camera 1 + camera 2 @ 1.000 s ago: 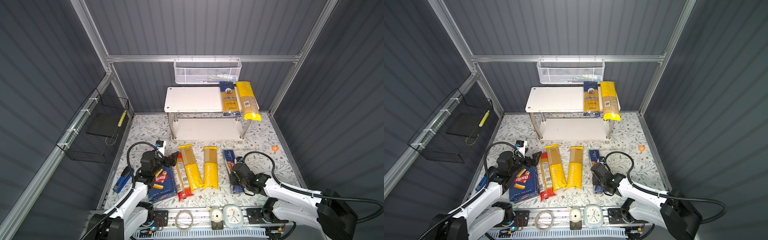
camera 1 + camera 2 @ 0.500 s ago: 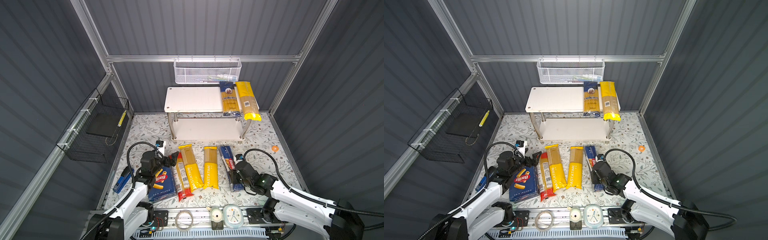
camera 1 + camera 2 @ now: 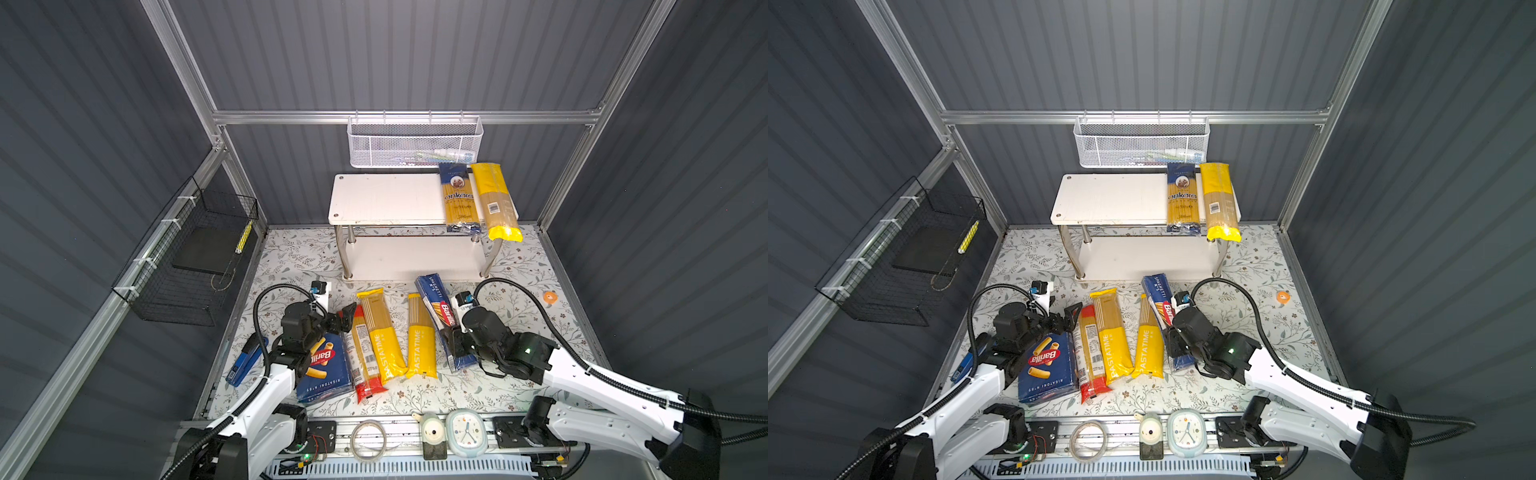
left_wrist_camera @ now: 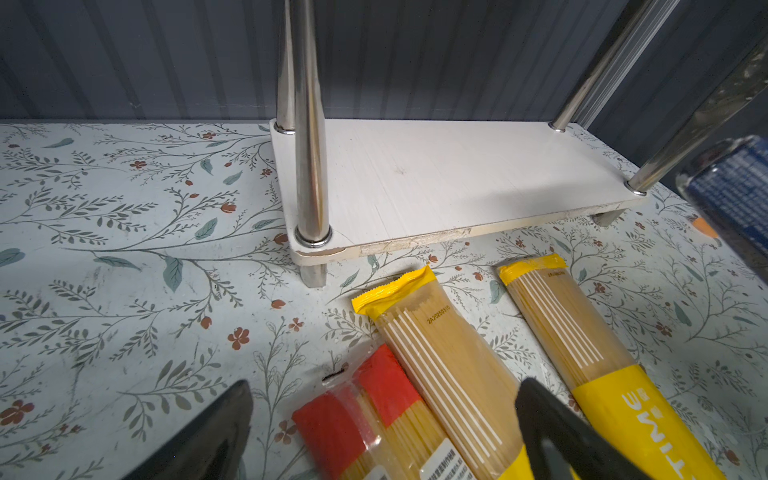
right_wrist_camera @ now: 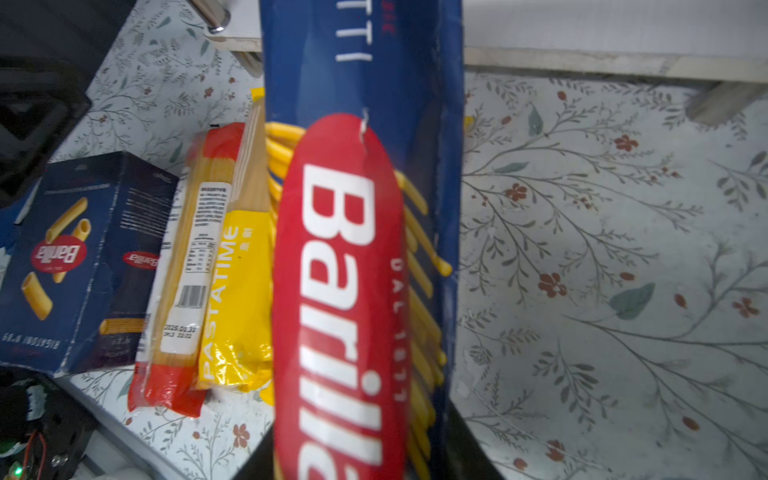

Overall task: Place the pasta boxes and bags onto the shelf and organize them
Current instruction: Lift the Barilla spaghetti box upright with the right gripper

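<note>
Your right gripper [image 3: 455, 347] is clamped near one end of the long dark-blue cardboard spaghetti box [image 3: 436, 299] (most sticks out ahead). It could droop, slip out, or bump the white two-tier shelf [image 3: 382, 199] beyond.

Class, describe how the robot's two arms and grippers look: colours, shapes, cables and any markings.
Both arms, left arm and right arm, have white shells with black joints. The left gripper and right gripper are black, with tapered fingers. A black ribbed cable runs from each wrist, and a green light glows on the right arm's joint.
</note>
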Available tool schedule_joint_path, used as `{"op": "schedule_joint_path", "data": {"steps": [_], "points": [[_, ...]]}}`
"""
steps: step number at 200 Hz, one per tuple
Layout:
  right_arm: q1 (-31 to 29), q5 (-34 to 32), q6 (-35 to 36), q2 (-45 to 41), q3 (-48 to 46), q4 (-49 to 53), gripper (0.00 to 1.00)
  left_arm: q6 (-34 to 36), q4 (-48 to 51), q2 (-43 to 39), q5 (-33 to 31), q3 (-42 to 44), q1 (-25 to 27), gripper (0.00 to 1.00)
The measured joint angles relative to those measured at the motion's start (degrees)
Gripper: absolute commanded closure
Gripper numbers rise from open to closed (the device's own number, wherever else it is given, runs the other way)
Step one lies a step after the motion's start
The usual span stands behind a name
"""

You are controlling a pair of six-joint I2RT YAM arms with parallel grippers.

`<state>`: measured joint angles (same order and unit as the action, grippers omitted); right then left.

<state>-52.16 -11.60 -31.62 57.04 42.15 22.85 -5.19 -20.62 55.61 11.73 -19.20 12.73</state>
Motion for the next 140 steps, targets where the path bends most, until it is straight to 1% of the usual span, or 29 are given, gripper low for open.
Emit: {"op": "schedule_joint_path", "data": {"steps": [44,79,140], "points": [[-0.48,-0.68,2.05,1.57,7.67,1.99,0.61,0.0,0.02,0.0,0.0,0.0,0.0,0.0],[-0.5,-0.76,3.34,4.9,14.03,3.52,0.61,0.0,0.02,0.0,-0.17,0.0,0.0,0.0],[-1.51,-0.42,4.37,7.69,21.55,5.6,0.62,-0.02,0.02,0.0,-0.22,0.0,0.0,0.0]]}}
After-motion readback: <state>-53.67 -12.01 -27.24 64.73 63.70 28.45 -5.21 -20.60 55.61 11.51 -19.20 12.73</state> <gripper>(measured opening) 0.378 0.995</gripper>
